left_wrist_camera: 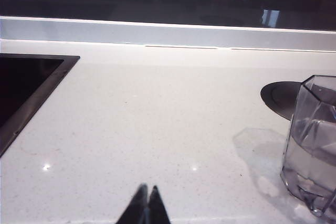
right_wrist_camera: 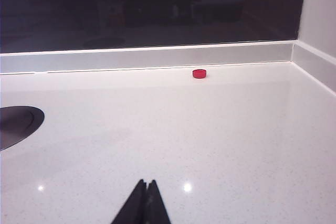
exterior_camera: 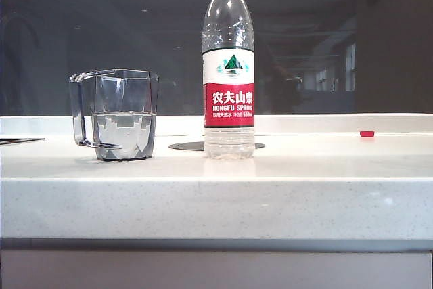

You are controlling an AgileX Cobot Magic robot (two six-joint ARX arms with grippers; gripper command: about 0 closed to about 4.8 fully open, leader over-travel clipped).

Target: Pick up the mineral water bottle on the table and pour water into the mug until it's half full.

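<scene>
One bottle, one mug, one red cap, left hand closed empty, right hand likewise.

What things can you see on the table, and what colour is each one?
mineral water bottle: one, clear with a red-and-white label, uncapped, standing upright mid-table, right of the mug.
mug: one, grey-tinted clear glass, left of the bottle, apart from it.
water: clear, filling roughly the lower half of the mug.
bottle cap: one, red, lying far right near the back ledge.
round disc: one, dark, flat in the table behind the bottle.
dark panel: one, black, set in the table at far left.
table: one, white speckled.
left pincer: one, black, shut, low over the left side.
right pincer: one, black, shut, low over the right side.
</scene>
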